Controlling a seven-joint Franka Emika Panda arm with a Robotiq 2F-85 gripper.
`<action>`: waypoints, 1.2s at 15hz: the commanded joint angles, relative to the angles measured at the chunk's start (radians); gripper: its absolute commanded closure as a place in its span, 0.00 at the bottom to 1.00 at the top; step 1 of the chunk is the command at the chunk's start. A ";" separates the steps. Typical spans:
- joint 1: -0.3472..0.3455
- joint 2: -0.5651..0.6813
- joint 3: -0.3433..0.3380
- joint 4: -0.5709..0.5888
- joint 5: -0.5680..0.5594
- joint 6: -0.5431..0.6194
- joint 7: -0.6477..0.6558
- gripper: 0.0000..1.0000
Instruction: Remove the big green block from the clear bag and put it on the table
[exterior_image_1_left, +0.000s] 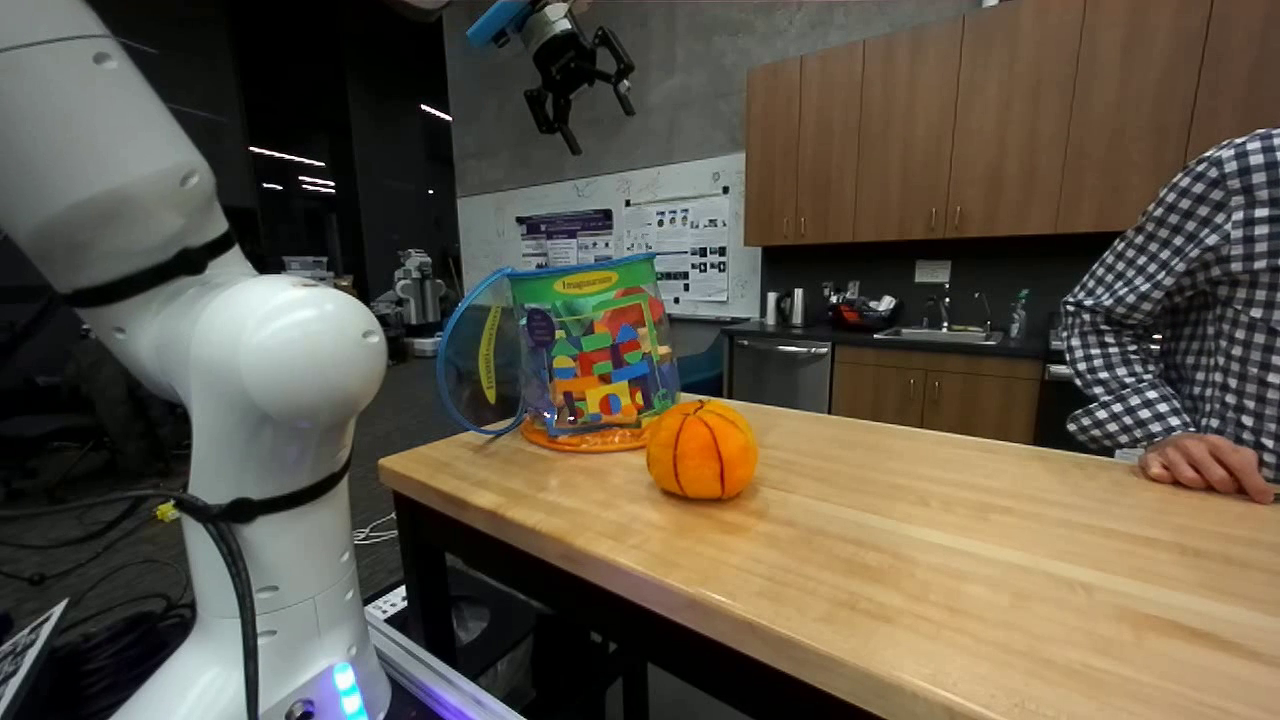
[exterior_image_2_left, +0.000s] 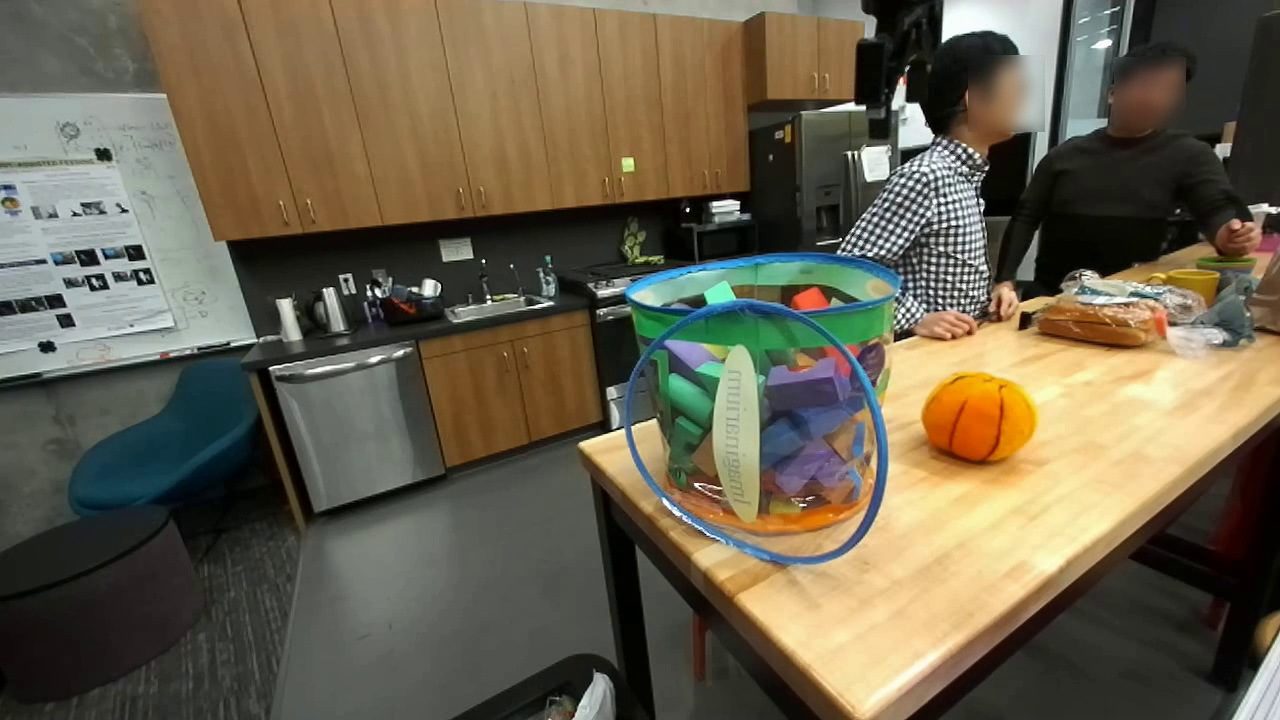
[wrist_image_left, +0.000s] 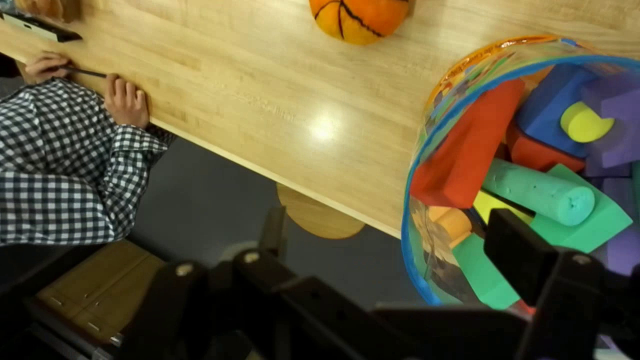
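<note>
Well, this looks to me like the lining-up stage, and I'd take it left to right across the wrist view. On the left is someone's hand (wrist_image_left: 126, 102) at the edge of the table (wrist_image_left: 250, 95); any later swing out to set something down should stop well short of it. Next comes the gripper (wrist_image_left: 389, 232), its fingers (wrist_image_left: 522, 257) spread wide and holding nothing. One crosses the floor (wrist_image_left: 215, 185) in that view, the other crosses the contents of the clear bag (wrist_image_left: 406, 220), so I judge the pair wants shifting rightward there until both would drop inside the blue rim (wrist_image_left: 421, 286). Then straight down and slow, since the thin plastic could fold if snagged. Inside, a flat green slab (wrist_image_left: 477, 270) pokes out from behind that second finger. Farther right a mint-green cylinder (wrist_image_left: 540, 192) lies across my best guess at the big green block (wrist_image_left: 597, 230), down in the bag: flat-faced, bright green, one pointed corner showing, the rest covered. The cylinder may roll during the lift, so a low, firm bite near that corner seems wise, though I can't rule out the slab.
</note>
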 joint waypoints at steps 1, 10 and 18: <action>0.021 0.095 0.019 0.115 -0.012 0.010 -0.010 0.00; 0.065 0.309 0.088 0.314 -0.020 0.020 -0.023 0.00; 0.111 0.474 0.095 0.411 -0.010 0.020 -0.027 0.00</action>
